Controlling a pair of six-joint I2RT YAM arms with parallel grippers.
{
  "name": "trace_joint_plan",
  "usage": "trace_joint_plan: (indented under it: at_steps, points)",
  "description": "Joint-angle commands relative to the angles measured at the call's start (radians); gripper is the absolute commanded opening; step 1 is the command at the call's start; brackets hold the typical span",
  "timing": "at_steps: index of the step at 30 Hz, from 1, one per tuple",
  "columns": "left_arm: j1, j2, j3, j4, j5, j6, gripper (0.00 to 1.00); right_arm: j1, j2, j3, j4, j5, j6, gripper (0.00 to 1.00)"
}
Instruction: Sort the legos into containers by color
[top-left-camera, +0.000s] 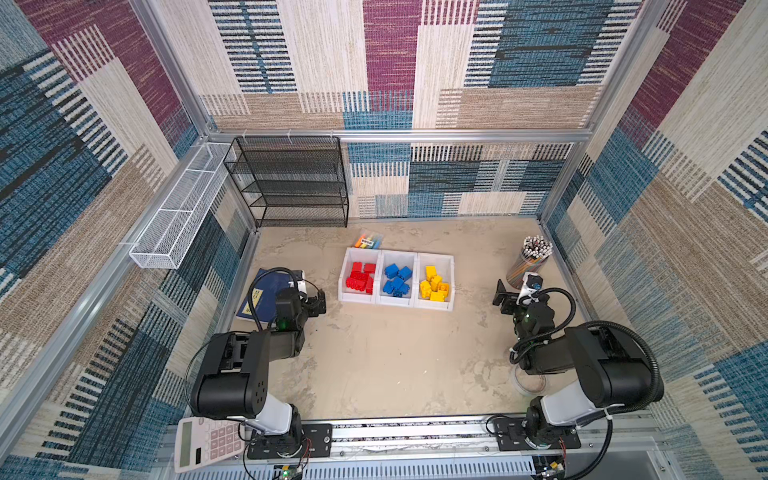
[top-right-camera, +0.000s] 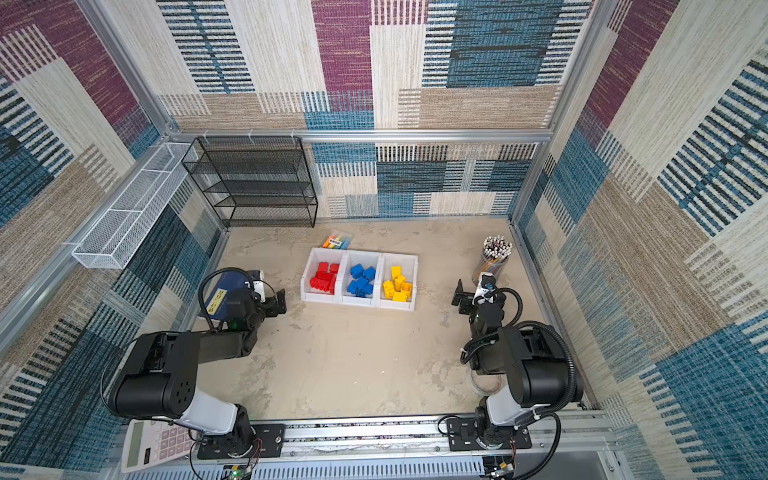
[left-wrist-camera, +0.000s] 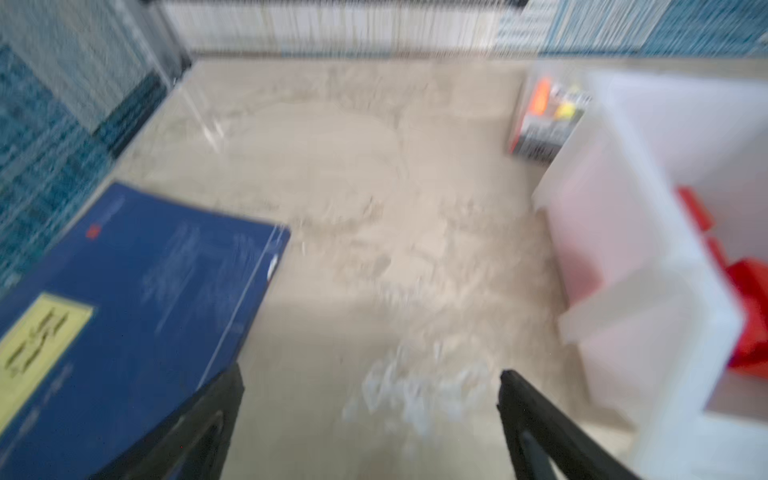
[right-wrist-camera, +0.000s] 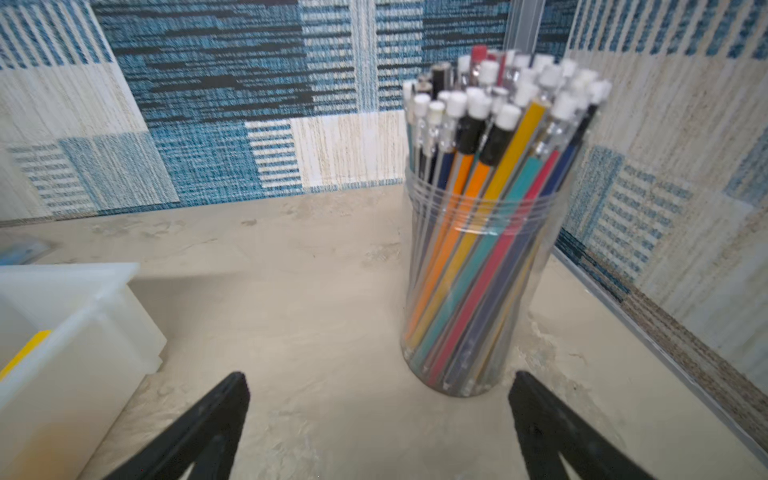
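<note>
Sorting station, as found:

- Three joined white plastic open-top bins stand in a row near the middle of the beige mottled surface.
- In both top views the left bin holds the red studded plastic bricks, the middle bin the blue studded plastic bricks, and the right bin the yellow studded plastic bricks.
- A small clear pack of coloured markers lies just behind the left bin.
- The left gripper sits near the left bin, beside a dark blue book with a yellow label. Its jaws are wide apart. The left wrist view is blurred and shows only bare surface between them.
- The right gripper is to the right of the yellow bin, near a clear plastic cylinder of coloured pencils. Its jaws are wide apart, with bare surface between them
</note>
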Motion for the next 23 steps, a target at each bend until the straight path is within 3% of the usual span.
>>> trace_joint_plan:
  at_steps: [1, 23]
  points:
    - [0.010, 0.008, 0.005, 0.020, 0.050, -0.001, 0.99, -0.003, 0.001, 0.001, 0.069, -0.021, -0.003, 1.00]
    - [0.013, 0.003, -0.001, 0.023, 0.067, 0.003, 0.99, -0.003, -0.004, -0.006, 0.083, -0.021, -0.008, 1.00]
